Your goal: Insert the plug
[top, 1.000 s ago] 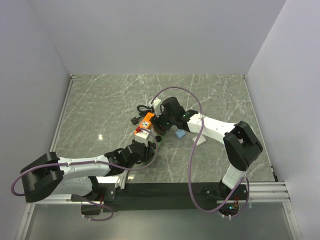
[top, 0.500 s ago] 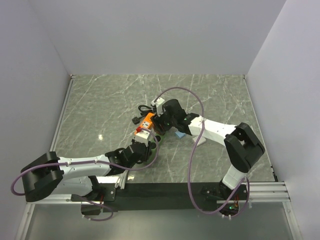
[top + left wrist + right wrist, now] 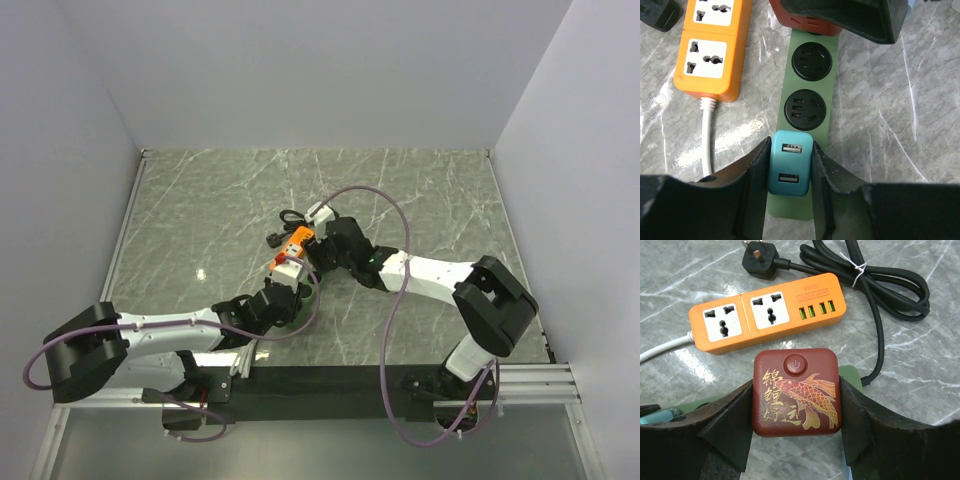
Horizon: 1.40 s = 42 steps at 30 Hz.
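Bright even light, glare on marble tabletop [image 3: 203,272], perhaps soft foreground.

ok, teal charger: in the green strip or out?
Cannot tell. The teal charger sits over the green strip, clamped in the left gripper; its prongs are hidden.

Marble table [image 3: 200,210] is carrying an orange power strip [image 3: 767,312], a green strip [image 3: 807,85] lying just beside it, and a black cable [image 3: 860,271] coiling at the far side.
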Each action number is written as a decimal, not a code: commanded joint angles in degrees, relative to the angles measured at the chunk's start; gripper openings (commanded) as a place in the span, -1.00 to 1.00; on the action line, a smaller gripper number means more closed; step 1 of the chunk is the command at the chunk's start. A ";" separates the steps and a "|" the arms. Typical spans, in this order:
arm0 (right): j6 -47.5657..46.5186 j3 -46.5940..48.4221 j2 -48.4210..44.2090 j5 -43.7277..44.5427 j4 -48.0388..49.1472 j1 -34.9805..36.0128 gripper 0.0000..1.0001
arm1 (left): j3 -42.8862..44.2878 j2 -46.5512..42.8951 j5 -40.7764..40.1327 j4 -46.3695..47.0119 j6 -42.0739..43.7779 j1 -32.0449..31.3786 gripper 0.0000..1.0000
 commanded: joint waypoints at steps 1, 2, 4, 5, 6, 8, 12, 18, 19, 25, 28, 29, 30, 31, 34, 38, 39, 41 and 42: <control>14.34 -6.89 3.36 -7.14 -11.75 4.94 -1.00 | 2.62 1.56 -2.84 -0.12 -0.28 0.70 -0.88; 14.70 -7.33 3.18 -7.23 -11.06 5.02 -1.00 | 2.89 1.74 -2.66 -0.29 -0.19 0.61 -0.88; 15.14 -8.48 3.10 -6.88 -10.79 5.20 -1.00 | 3.33 2.35 -2.23 -0.47 0.16 0.70 -0.88; 15.40 -9.00 3.10 -6.70 -10.61 5.20 -1.00 | 3.42 2.53 -1.70 -0.30 0.51 0.70 -0.88; 15.49 -9.79 3.01 -6.53 -10.35 5.20 -1.00 | 3.42 2.88 -1.43 -0.12 0.60 0.70 -0.88; 15.93 -10.50 2.83 -5.91 -9.73 5.20 -1.00 | 3.59 3.23 -0.91 0.06 1.13 0.78 -0.89; 16.72 -11.64 3.62 -5.65 -8.41 5.20 -1.00 | 3.77 3.06 0.23 -0.21 2.09 1.57 -0.89; 17.95 -14.28 3.71 -5.29 -4.99 5.29 -1.00 | 2.63 -0.45 6.11 1.28 4.29 5.35 -0.82; 17.95 -14.46 3.80 -5.03 -4.72 5.20 -1.00 | 2.36 -0.98 7.00 1.72 4.81 5.70 -0.75; 19.27 -16.83 4.94 -5.82 -0.25 5.46 -1.00 | 1.31 -1.69 12.80 4.10 5.79 7.03 -0.47; 19.97 -18.32 5.20 -5.30 0.90 6.08 -1.00 | 1.22 -1.51 13.07 4.45 6.05 7.03 -0.31; 20.06 -18.50 5.20 -5.12 1.17 6.43 -1.00 | 1.22 -1.60 12.81 4.54 6.05 7.11 -0.26; 20.24 -18.85 5.12 -4.86 1.34 6.69 -1.00 | 1.13 -1.69 12.81 4.89 6.05 7.03 -0.20; 20.41 -19.03 4.94 -4.33 1.61 7.04 -1.00 | 1.13 -1.86 12.81 4.98 6.22 7.03 -0.08; 20.85 -19.03 4.85 -3.89 1.26 7.66 -1.00 | 0.96 -3.00 12.89 5.59 6.75 7.11 0.11; 21.99 -19.90 4.41 -3.36 1.34 8.10 -1.00 | 0.96 -5.20 11.93 5.94 7.72 7.03 0.20; 22.60 -19.99 4.33 -3.10 1.34 8.19 -1.00 | 0.78 -5.90 11.93 6.21 8.07 7.03 0.20; 23.48 -20.69 3.98 -2.57 1.34 8.63 -1.00 | 0.61 -6.61 12.10 7.26 8.77 7.11 0.20; 24.62 -20.96 3.80 -2.57 1.34 9.06 -1.00 | 0.43 -6.78 12.71 7.70 9.12 7.03 0.19</control>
